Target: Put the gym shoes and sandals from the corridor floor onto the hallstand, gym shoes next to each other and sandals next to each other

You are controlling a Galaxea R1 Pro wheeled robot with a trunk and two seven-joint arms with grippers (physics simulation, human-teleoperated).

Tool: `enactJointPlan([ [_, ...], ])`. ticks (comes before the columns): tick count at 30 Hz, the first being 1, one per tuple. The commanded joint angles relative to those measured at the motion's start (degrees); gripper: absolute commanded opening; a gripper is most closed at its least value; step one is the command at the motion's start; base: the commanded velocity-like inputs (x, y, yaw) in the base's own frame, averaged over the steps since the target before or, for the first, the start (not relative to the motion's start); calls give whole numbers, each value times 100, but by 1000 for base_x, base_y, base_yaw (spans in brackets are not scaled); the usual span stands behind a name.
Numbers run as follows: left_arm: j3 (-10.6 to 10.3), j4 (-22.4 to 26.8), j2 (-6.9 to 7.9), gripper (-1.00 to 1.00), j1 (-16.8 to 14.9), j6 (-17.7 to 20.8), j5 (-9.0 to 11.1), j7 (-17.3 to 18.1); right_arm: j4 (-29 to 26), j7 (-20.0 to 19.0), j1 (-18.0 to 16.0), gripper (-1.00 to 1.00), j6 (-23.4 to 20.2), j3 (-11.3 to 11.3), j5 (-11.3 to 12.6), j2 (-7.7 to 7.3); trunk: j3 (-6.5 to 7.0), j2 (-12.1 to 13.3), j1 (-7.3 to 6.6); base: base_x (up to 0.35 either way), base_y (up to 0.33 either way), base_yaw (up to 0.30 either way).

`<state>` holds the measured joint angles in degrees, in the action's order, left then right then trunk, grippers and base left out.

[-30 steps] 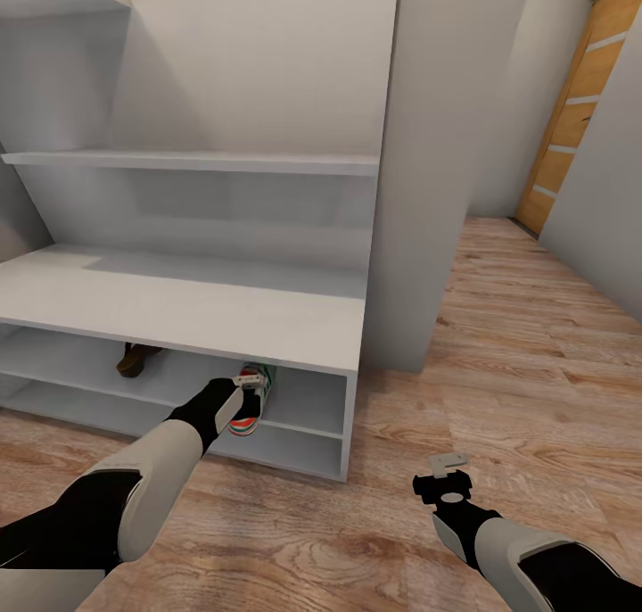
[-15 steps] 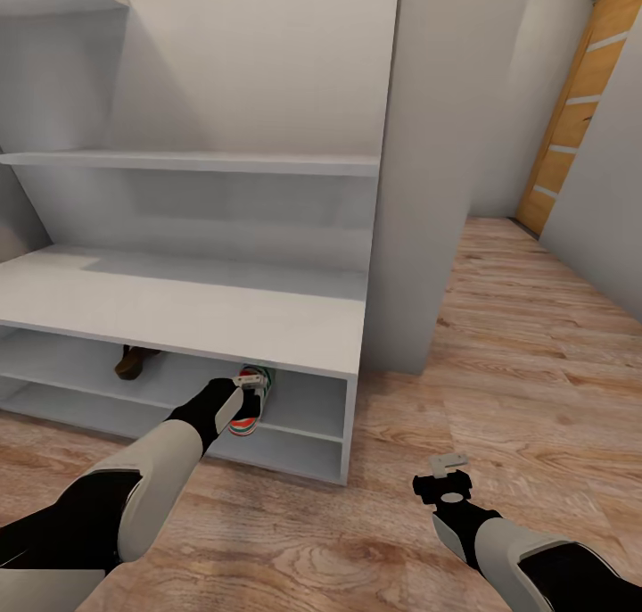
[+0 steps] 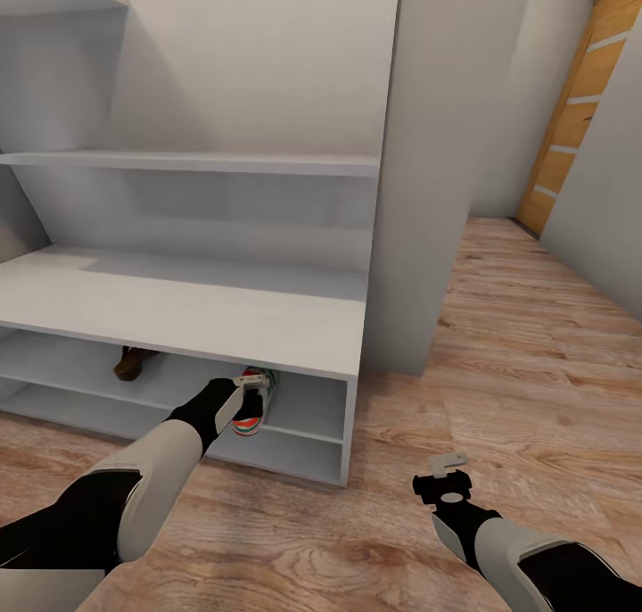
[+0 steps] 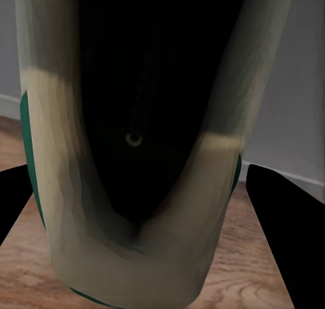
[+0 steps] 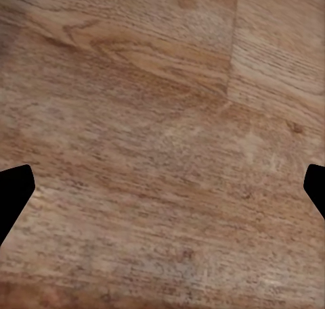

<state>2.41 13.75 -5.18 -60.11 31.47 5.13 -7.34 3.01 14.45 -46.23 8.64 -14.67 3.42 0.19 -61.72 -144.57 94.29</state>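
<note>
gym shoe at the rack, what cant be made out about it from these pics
- Head view: the left pincer and the bench top of the hallstand cover most of the gym shoe; whether its sole rests on the shelf is hidden.
- Left wrist view: the shoe is too near and blurred; its ends are cut off by the edges.
- Head view: the sandal is partly hidden under the bench top.

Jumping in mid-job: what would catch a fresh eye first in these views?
The left gripper reaching into the hallstand's upper open compartment, at a gym shoe near its right end, heel outward. Further left in the same compartment sits a brown sandal. The right gripper hangs open over the bare corridor floor.
</note>
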Motion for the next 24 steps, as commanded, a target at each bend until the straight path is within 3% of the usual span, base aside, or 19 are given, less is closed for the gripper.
enactJointPlan([
  [1, 23, 9, -3, -100, -1, 26, 51, -28, 24, 5, -9, 100, 41, -41, 36, 4, -5, -2, -1, 5, 0, 0],
  [24, 23, 5, 2, -100, -1, 18, 49, 39, 22, 5, -9, 100, 41, -44, 36, 8, -5, -2, -1, 16, 0, 0],
])
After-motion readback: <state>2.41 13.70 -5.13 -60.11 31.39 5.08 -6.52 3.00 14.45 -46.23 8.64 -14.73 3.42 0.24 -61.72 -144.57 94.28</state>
